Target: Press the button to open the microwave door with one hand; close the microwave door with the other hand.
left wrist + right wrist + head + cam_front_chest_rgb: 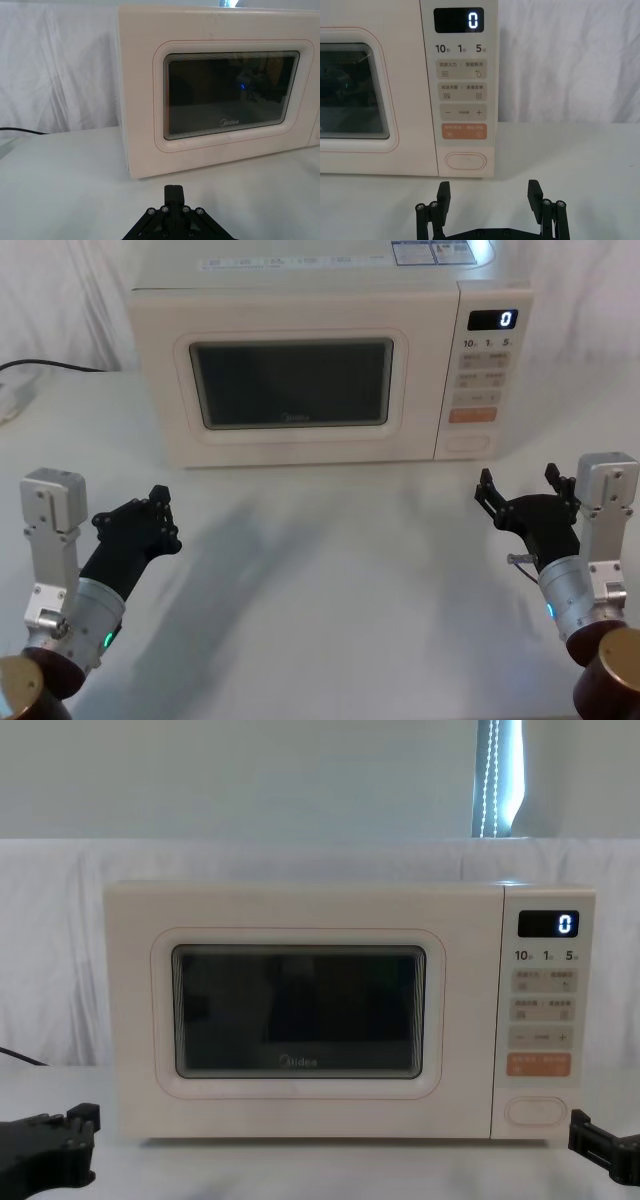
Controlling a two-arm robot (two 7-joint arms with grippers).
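The cream microwave door point(290, 445) with its dark glass window lies flush with the control panel; it also faces the chest view as the door point(135, 1020) and the left wrist view as the door point(140, 100). The wide blank button point(468, 443) sits at the panel's bottom, under the orange key. My right gripper point(520, 490) hovers open over the table, in front of the panel and a little to its right. In the right wrist view the right gripper point(489, 194) stands short of the button point(465, 161). My left gripper point(158, 502), shut and empty, is at the table's front left, well short of the door.
The microwave stands at the back of a white table point(330, 570), with white cloth behind. A black cable point(45, 365) and a white object lie at the far left edge. The display point(493, 319) reads 0.
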